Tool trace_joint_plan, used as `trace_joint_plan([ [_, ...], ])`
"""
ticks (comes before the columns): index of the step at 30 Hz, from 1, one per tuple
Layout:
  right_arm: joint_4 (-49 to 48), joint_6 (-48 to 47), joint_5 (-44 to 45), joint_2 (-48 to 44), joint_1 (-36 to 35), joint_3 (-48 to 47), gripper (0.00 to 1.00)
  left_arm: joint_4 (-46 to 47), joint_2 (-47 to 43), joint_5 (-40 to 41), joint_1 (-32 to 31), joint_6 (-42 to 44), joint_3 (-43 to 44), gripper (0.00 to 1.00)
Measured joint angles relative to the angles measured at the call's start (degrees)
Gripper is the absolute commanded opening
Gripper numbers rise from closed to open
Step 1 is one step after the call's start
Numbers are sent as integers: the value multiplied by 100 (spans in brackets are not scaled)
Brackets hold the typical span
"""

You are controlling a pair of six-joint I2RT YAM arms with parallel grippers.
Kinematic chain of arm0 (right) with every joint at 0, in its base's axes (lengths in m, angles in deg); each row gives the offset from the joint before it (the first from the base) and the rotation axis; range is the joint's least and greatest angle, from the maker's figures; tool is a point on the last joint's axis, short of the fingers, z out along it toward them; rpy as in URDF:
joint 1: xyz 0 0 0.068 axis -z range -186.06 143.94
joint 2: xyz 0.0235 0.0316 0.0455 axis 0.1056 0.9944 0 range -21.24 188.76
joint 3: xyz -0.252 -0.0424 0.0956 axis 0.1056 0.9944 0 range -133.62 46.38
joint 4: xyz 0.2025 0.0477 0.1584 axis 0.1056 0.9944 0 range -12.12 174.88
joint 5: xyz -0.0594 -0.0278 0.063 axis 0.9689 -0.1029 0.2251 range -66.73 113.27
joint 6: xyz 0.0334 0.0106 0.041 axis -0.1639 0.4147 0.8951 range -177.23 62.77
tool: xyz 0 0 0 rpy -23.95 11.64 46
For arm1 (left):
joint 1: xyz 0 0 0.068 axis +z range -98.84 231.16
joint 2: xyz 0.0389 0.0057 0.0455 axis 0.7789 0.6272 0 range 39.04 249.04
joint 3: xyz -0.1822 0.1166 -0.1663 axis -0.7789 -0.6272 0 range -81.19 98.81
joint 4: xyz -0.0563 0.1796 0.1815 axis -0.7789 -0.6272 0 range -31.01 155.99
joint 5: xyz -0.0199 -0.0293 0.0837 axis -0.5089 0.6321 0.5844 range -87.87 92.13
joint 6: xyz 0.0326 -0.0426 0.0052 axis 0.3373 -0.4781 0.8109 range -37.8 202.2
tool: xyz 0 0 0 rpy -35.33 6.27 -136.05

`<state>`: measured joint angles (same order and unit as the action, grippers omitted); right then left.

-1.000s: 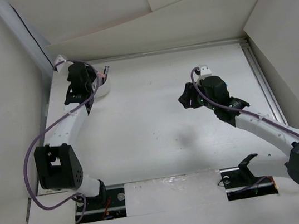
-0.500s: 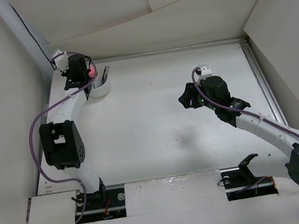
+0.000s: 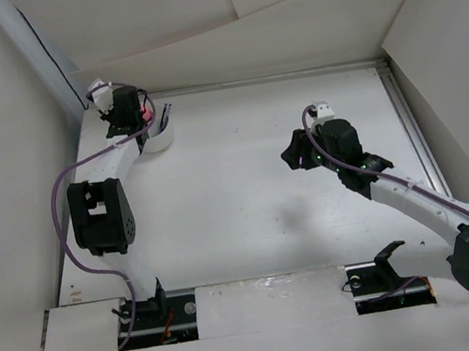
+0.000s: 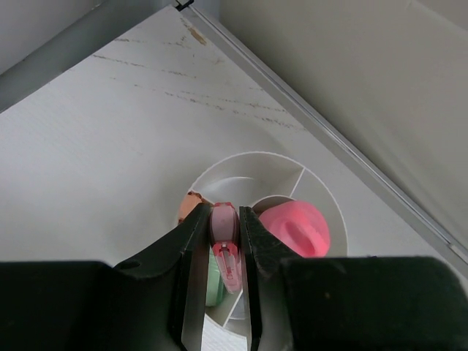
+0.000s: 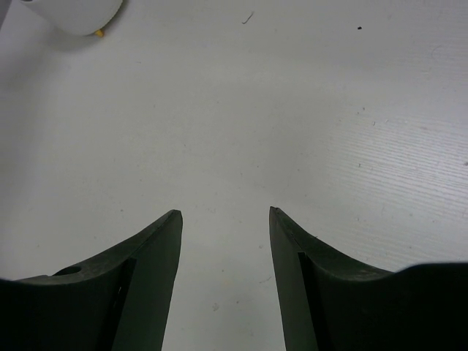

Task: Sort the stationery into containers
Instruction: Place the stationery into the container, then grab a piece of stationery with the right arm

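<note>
left gripper [image 4: 221, 221] is closed on a stubby pink piece [image 4: 225, 245], pinched across its narrow sides. it hangs over the white cup [image 4: 248, 172] near the far-left corner of the table [image 4: 95, 146]. dividers split the cup into compartments. we see a round pink cap [image 4: 296, 228] in one, with an orange piece [image 4: 189, 208] and something green [image 4: 214, 289] under the fingers. one compartment on the far side is bare. we can't tell which compartment the pink piece is over, since the fingers hide the divider there. right gripper [image 5: 225, 219] has its jaws apart with nothing between them, over bare table well apart from the cup.

handling, our read:
- pink piece looks like light, hard, smooth plastic: stiff, not fragile, but slick. a pinch on the flat sides near the middle should hold. a grip at the tip would let it pivot.
- white cup looks light and thin-walled, likely to slide or tip if we bump the rim. we'd release from above, clear of the wall.
- pink cap is round and would roll. we'd take it across the tube body, not the dome.
</note>
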<state>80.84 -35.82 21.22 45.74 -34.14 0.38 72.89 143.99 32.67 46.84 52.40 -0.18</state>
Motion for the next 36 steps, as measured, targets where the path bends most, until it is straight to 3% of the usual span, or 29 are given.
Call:
trace_joint_plan([
  [6,-2,0,-35,-39,44,4,57,258,0,-4,-24,-4,-374,1],
  [10,-2,0,-50,-76,66,4,57,291,0,9,-63,-24,-553,9],
  [14,-2,0,-57,-111,74,9,58,409,0,76,-168,-46,-590,29],
  [15,-4,0,-57,-118,83,9,59,442,0,83,-177,-52,-608,41],
  [16,-4,2,-59,-127,94,9,63,490,-4,85,-208,-46,-662,48],
  [18,-4,9,-66,-149,129,9,67,531,-13,68,-247,-81,-750,54],
  [23,-42,68,-66,-175,247,11,84,533,-140,61,-245,-109,-857,54],
  [28,-42,168,177,-177,577,105,85,531,-691,-96,-236,-221,-881,47],
  [30,7,254,378,-175,809,140,72,570,-1034,-256,-236,-313,-894,43],
  [31,33,306,496,-162,946,149,59,625,-1228,-354,-238,-372,-922,40],
  [32,63,354,599,-129,1110,149,45,708,-1434,-463,-254,-422,-973,35],
  [33,68,415,675,-74,1285,149,18,826,-1646,-579,-275,-509,-1062,31],
  [34,79,461,763,20,1471,149,10,955,-1860,-675,-317,-566,-1191,27],
  [36,114,597,876,302,1810,133,7,1241,-2240,-831,-501,-671,-1475,20],
])
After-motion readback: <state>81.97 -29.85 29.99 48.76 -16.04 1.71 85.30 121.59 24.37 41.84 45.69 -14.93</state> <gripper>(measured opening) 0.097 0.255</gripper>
